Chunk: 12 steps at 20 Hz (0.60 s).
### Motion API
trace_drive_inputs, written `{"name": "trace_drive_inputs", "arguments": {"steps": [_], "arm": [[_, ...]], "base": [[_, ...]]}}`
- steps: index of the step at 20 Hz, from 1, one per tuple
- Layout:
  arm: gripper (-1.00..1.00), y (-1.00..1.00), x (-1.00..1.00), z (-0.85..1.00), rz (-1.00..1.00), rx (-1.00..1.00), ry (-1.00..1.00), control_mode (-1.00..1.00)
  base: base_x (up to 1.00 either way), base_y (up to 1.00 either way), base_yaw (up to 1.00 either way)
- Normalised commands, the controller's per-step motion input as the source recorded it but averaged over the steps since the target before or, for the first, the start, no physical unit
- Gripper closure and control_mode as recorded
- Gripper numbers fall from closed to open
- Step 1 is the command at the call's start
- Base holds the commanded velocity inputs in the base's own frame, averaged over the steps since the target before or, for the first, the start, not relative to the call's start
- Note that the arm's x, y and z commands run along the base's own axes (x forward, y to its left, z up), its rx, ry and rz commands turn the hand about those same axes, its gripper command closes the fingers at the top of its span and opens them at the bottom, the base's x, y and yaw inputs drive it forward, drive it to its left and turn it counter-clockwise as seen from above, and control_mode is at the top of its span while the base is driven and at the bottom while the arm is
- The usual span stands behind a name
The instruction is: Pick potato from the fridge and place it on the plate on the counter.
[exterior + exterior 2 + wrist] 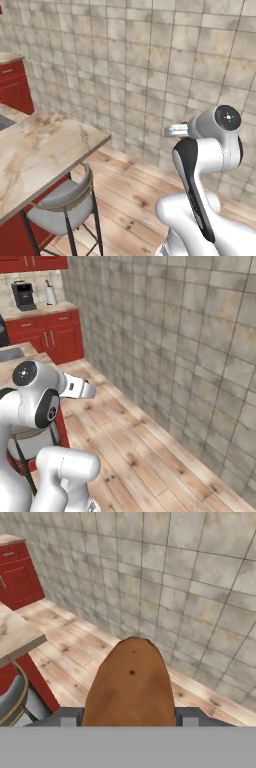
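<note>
Hand (131, 724) gripping potato (131, 684), w/ tiled wall (190, 587) ahead

Base views flank arm, sharing tiled wall (150, 60).

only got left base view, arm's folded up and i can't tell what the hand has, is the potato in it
Observer: Yes. In the hand view the potato sits clamped between the finger tips of the hand.
Operator: what's it pointing at
Observer: The hand view looks over the potato at the tiled wall and the wood floor.
Operator: any counter around
Observer: The right base view has a counter over red cabinets at the far end of that wall, with a coffee machine on it.
</note>
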Motion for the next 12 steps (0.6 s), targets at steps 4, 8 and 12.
{"name": "trace_drive_inputs", "arguments": {"steps": [4, 8, 12], "arm": [[1.0, 0.0, 0.0, 0.0, 0.0, 0.0, 0.0, 1.0], [1.0, 0.0, 0.0, 0.0, 0.0, 0.0, 0.0, 1.0], [1.0, 0.0, 0.0, 0.0, 0.0, 0.0, 0.0, 1.0]], "base": [[0.24, -0.56, 0.41], [0.2, -0.64, 0.43], [0.11, -0.76, 0.42]]}}
